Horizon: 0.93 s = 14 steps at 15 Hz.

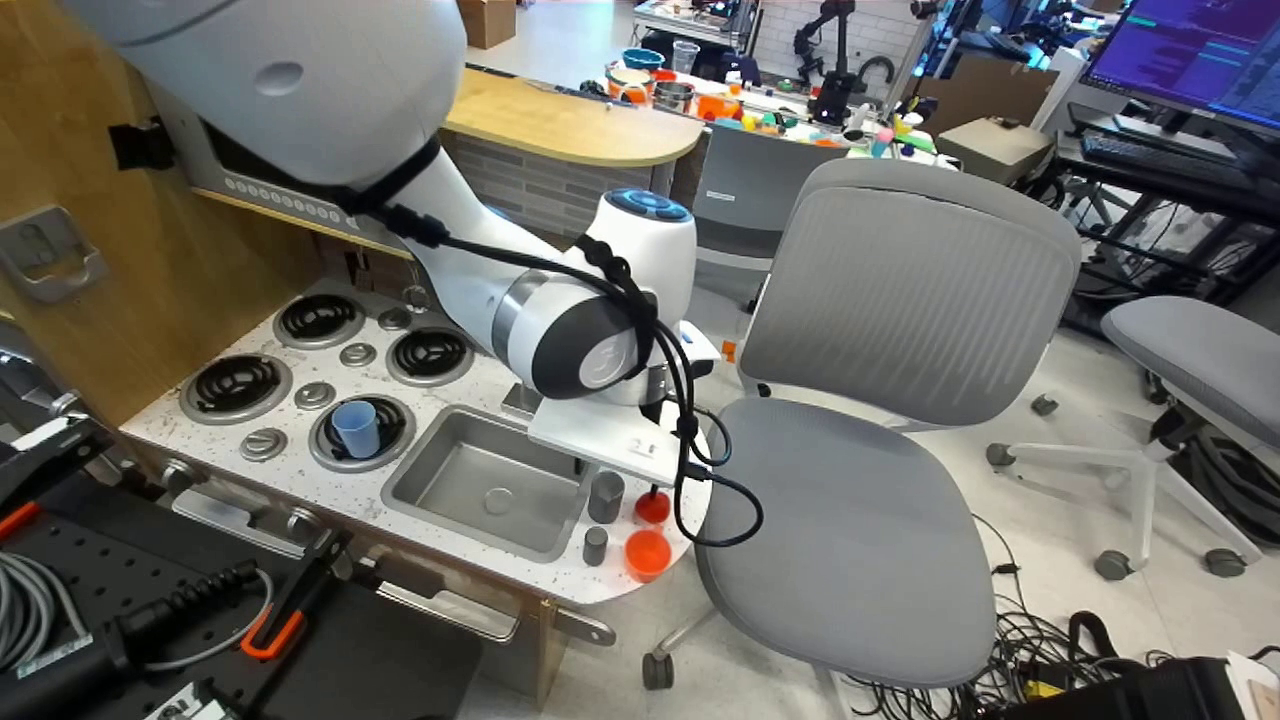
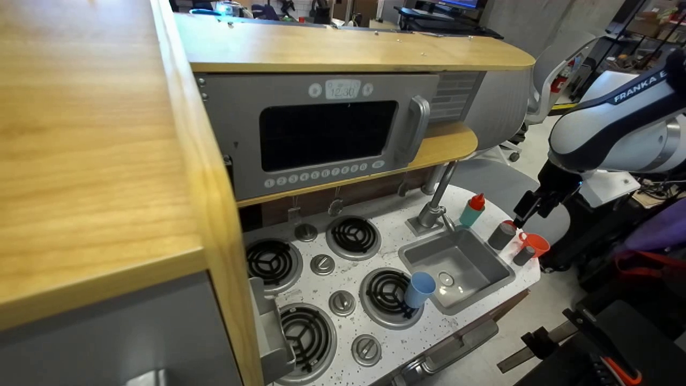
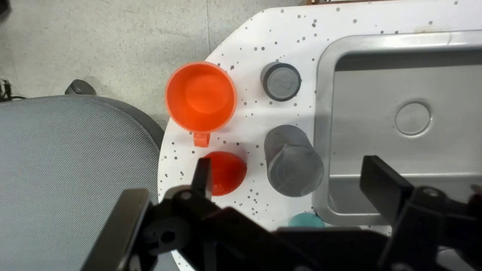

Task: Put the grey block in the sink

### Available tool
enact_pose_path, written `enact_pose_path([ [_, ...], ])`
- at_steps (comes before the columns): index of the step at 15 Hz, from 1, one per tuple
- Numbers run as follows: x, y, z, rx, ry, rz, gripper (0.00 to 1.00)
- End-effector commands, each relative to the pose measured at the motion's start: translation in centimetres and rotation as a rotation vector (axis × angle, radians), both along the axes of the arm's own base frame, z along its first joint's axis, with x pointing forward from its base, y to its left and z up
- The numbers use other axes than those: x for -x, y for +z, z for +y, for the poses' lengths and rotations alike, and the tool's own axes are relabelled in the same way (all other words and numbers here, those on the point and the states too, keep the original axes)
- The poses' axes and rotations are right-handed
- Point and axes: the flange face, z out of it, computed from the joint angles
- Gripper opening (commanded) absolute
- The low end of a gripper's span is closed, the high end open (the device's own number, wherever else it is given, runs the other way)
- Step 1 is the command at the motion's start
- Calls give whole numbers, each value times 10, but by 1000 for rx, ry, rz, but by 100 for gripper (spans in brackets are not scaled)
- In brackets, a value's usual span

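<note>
Currently 2 grey blocks (image 3: pixel 281 81) stand upright just beside the sink (image 3: pixel 371 98).

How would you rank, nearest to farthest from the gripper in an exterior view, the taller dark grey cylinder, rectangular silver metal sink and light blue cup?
1. Taller grey cylinder: just below the gripper.
2. Sink: beside that cylinder.
3. Blue cup: on a black burner beyond the sink.

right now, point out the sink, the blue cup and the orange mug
Sink (image 3: pixel 378 130), in the wrist view: basin floor.
Blue cup (image 1: pixel 357 434), in an exterior view: outer side.
Orange mug (image 3: pixel 202 97), in the wrist view: inside bottom.
</note>
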Motion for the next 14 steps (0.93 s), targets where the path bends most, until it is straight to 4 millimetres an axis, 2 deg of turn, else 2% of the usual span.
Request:
enact_pose_path([
  [1,-11,-17,-7,42,-6,16,100],
  [13,-29,-53,16,63,-32,36,100],
  [14,-30,-55,17,73,-28,36,86],
])
